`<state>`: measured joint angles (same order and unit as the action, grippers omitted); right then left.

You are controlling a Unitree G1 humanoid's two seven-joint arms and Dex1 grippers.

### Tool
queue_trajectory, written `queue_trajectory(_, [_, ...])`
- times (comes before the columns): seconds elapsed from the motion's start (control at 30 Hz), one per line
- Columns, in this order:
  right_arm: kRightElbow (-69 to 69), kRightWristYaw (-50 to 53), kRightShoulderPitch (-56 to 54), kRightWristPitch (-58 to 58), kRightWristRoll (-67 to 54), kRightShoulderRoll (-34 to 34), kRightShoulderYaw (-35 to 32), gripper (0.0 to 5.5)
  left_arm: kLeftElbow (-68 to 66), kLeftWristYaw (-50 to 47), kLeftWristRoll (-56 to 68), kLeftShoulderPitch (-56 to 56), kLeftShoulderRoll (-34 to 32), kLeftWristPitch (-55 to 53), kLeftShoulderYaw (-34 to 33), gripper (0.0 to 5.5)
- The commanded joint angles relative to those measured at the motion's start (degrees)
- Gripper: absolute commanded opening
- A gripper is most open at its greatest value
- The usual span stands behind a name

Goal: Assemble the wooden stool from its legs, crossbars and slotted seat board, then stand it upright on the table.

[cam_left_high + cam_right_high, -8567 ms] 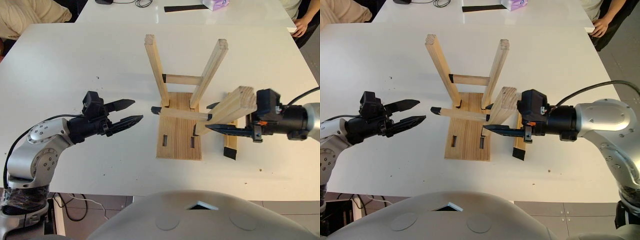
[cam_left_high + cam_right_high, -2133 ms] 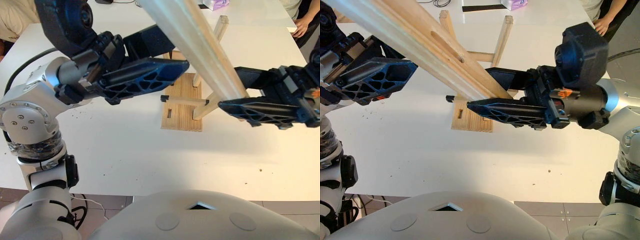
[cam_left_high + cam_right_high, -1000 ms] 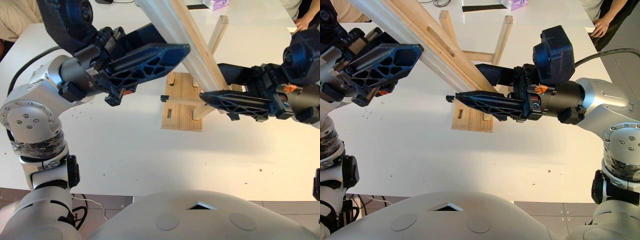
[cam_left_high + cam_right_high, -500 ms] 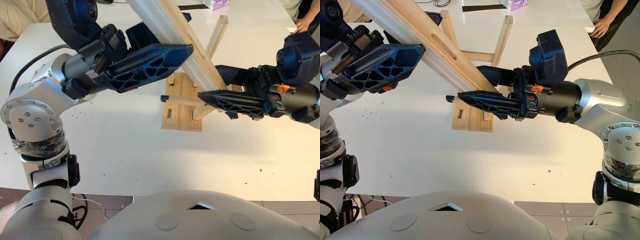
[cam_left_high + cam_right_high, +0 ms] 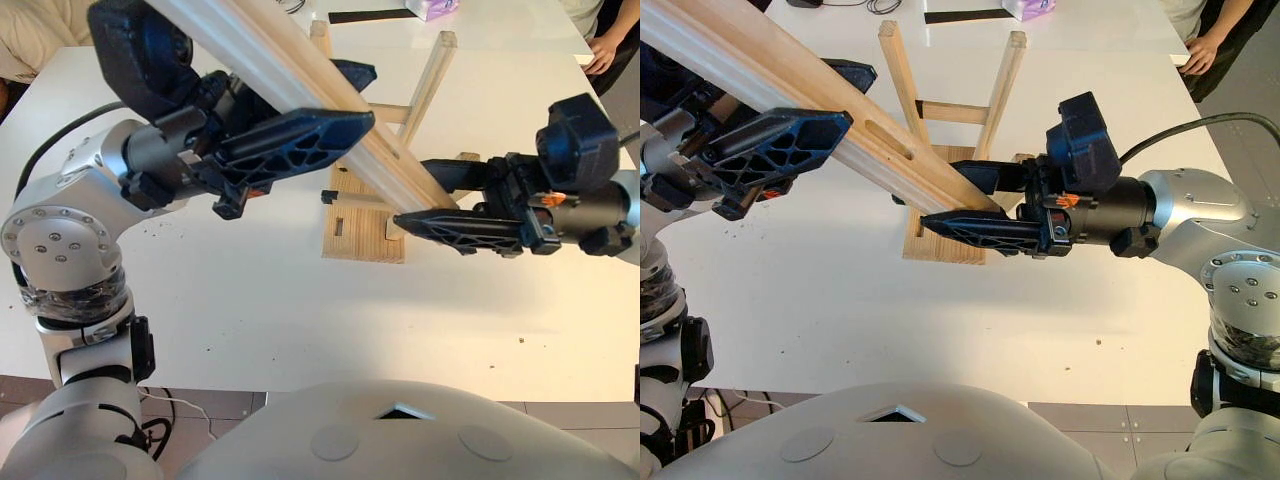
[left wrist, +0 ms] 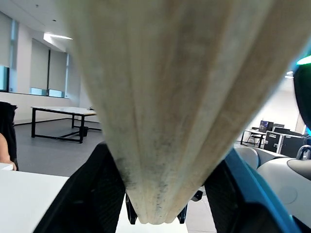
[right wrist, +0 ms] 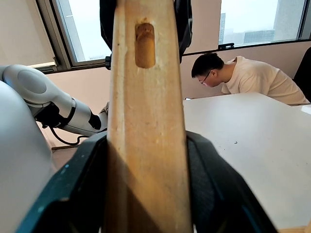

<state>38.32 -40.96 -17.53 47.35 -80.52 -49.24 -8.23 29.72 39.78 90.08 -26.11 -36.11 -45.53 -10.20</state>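
Standing at the robot's shoulder, I'd say the job is about halfway. The slotted seat board [image 5: 362,238] lies flat, underside up, in the middle of the table [image 5: 230,320]. At its 12 o'clock end, two legs [image 5: 898,80] are already planted and splay upward, tied by a crossbar [image 5: 952,111]. A second crossbar [image 5: 350,198] juts out level toward 9 o'clock, its dark tip free. The left slot at the 6 o'clock end of the board looks unfilled; a leg stands in the right one.

The fourth leg [image 5: 840,112] is in the air, slanting from high at 10 o'clock down to just above the board's 3 o'clock edge. The left gripper [image 5: 368,95] is pinched on its upper stretch, one finger on each face. The right gripper [image 5: 412,192] is clamped on the lower end, jaws pressed against the wood. An oval mortise [image 5: 890,140] sits between the two grips.

By my reckoning, what's left is seating this leg on the free crossbar and into its slot. Then comes turning the stool over.

For room, there's wide bare tabletop from 6 round to 9 o'clock, good for swinging. It's tighter at 12, where the raised leg crosses close in front of the standing pair and could nudge them. At 3 o'clock the right arm sits near the table's edge.
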Motion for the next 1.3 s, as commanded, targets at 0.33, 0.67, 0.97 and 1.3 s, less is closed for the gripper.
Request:
queue_trajectory(0.33, [0.1,-2.8,0.7,1.6,3.1,-3.6,-0.7,3.05,0.0,3.3,-0.1,1.3,-2.5,-0.7,-2.5,2.08])
queue_trajectory(0.67, [1.7,-1.4,7.4,0.9,-2.5,-6.7,-13.7,3.05,-3.3,14.7,2.9,7.3,-19.2,-6.9,-20.3,2.07])
queue_trajectory(0.97, [-1.3,-6.7,14.5,1.3,-0.8,-10.8,-26.2,3.05,-5.0,28.1,-23.7,17.7,-26.6,-1.5,-13.9,2.07])
queue_trajectory(1.3, [-8.7,-15.7,13.7,-3.0,13.3,-14.4,-25.6,3.05,-13.7,32.2,-55.6,24.5,-12.0,33.1,0.7,2.07])
